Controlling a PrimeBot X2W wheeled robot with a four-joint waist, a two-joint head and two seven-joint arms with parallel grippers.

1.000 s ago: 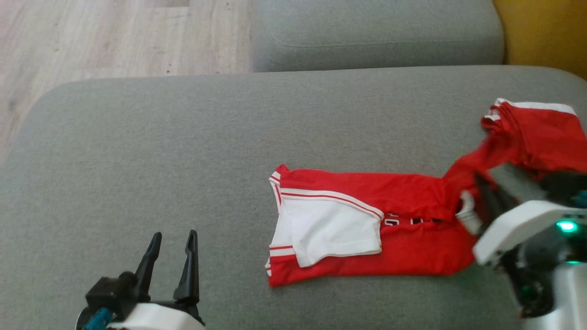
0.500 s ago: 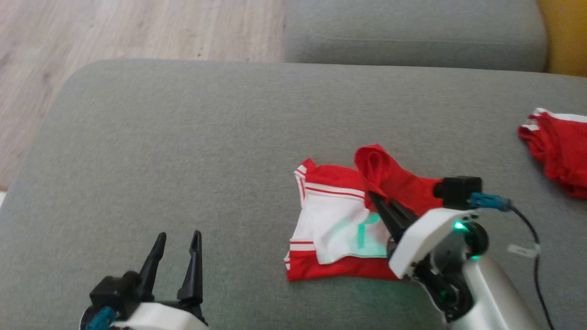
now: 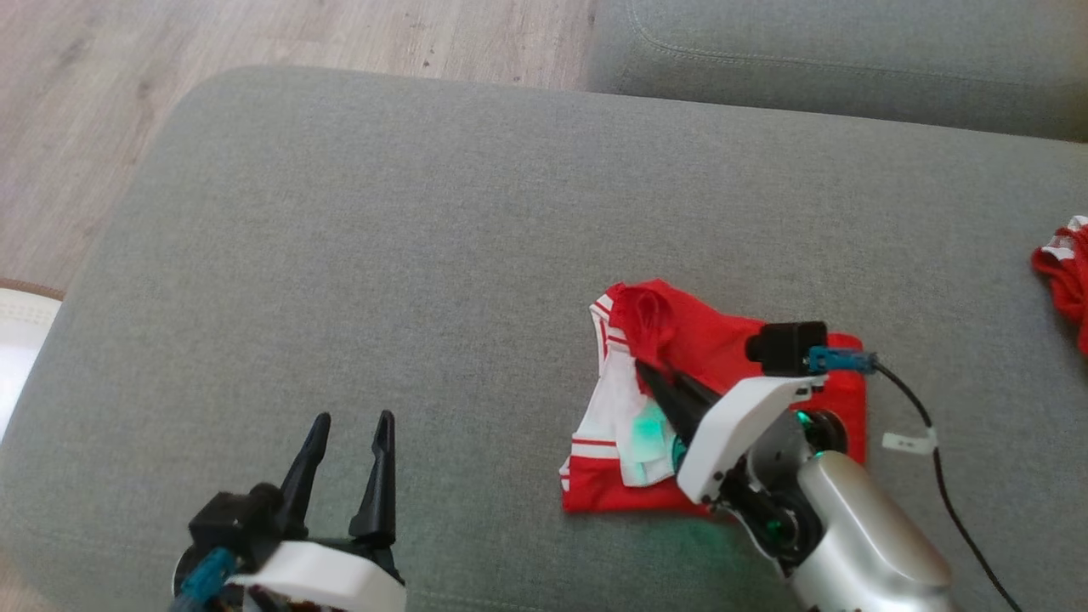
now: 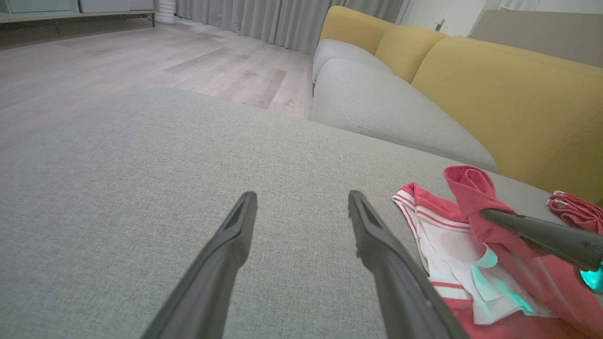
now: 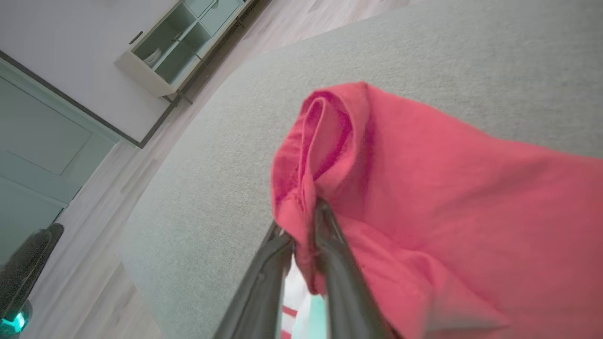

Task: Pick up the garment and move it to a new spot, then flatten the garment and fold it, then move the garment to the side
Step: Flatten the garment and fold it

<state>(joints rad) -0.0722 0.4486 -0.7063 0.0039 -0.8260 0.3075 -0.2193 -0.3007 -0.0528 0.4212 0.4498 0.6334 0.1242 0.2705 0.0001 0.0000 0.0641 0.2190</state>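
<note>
A red garment (image 3: 722,340) with white panels and stripes lies on the grey cushion (image 3: 476,221), its right end folded over toward the left. My right gripper (image 3: 653,374) is shut on a bunched red edge of it, held a little above the white part (image 3: 616,416). The right wrist view has the red cloth (image 5: 400,188) pinched between the two fingers (image 5: 330,245). In the left wrist view the garment (image 4: 447,230) lies to the right, with the right arm's finger (image 4: 532,230) over it. My left gripper (image 3: 350,433) stands open over bare cushion at the lower left, well apart from the garment.
A second red and white garment (image 3: 1062,280) lies bunched at the cushion's far right edge. Another grey cushion (image 3: 833,51) sits beyond, with yellow backrests (image 4: 494,89). Wooden floor (image 3: 255,34) lies past the cushion's left and far edges. A black cable (image 3: 943,484) trails from my right wrist.
My right gripper has carried the garment's right end leftward over the rest, folding it. The camera has also shifted, sliding the scene rightward. The left gripper has kept its pose.
</note>
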